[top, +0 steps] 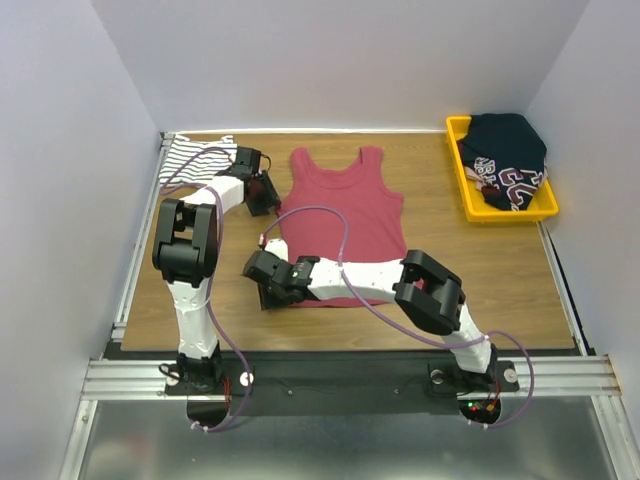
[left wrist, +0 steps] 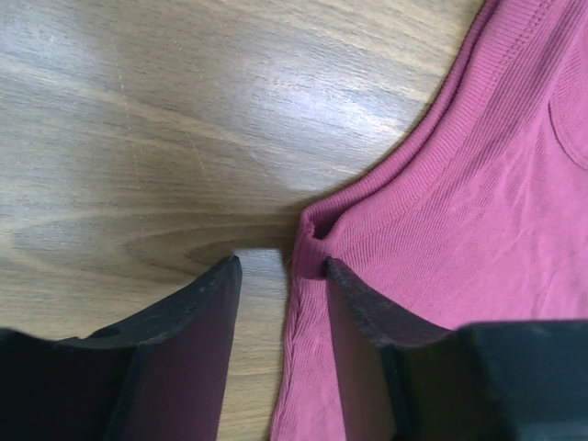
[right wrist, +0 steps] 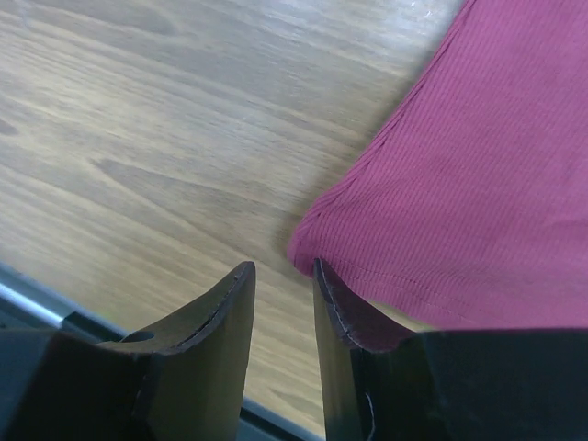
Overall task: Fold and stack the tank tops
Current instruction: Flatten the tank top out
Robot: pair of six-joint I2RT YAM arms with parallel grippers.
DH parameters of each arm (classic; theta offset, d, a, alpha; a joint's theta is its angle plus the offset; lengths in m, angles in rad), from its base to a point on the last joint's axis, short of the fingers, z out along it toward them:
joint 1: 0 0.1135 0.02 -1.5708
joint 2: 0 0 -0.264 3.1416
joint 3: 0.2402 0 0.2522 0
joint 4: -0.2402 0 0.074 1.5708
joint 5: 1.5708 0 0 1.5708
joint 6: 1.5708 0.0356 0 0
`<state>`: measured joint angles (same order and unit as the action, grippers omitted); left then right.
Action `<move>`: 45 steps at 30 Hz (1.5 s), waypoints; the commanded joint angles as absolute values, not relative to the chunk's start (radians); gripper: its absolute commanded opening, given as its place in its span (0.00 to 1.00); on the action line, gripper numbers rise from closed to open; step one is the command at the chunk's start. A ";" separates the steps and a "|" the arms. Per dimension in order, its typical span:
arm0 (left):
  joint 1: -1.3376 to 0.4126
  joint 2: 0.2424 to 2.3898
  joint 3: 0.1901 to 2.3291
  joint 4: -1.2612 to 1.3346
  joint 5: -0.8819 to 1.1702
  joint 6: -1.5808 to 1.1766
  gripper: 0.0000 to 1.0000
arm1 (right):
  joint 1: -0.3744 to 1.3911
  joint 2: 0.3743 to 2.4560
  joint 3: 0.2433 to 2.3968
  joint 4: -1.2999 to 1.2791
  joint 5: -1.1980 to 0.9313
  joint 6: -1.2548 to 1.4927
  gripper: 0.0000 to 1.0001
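The maroon tank top (top: 340,225) lies flat in the middle of the table, straps toward the back. My left gripper (top: 263,192) is open at its left armhole. In the left wrist view the gripper (left wrist: 280,266) straddles the top's side edge (left wrist: 308,312), and the right finger rests on the cloth (left wrist: 478,184). My right gripper (top: 266,281) is open at the top's near left corner. In the right wrist view the gripper (right wrist: 283,268) holds nothing, and the hem corner (right wrist: 317,246) lies just past its right fingertip. The striped white tank top (top: 190,157) lies folded at the back left corner.
A yellow bin (top: 461,180) at the back right holds a dark navy garment (top: 510,160) with lettering. White walls close in the back and sides. A metal rail (top: 350,375) runs along the near edge of the table.
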<state>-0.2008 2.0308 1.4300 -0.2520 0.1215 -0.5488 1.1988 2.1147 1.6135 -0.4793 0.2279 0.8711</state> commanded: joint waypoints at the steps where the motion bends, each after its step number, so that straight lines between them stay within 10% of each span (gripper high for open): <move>1: -0.201 2.025 1.437 -0.250 0.110 -0.528 0.50 | 1.206 2.147 1.678 -0.471 0.290 0.876 0.38; 24: -0.201 2.051 1.433 -0.239 0.124 -0.526 0.00 | 1.267 2.220 1.825 -0.660 0.529 0.876 0.38; 45: -0.201 2.059 1.440 -0.235 0.153 -0.525 0.00 | 1.287 2.316 1.996 -0.819 0.650 0.879 0.39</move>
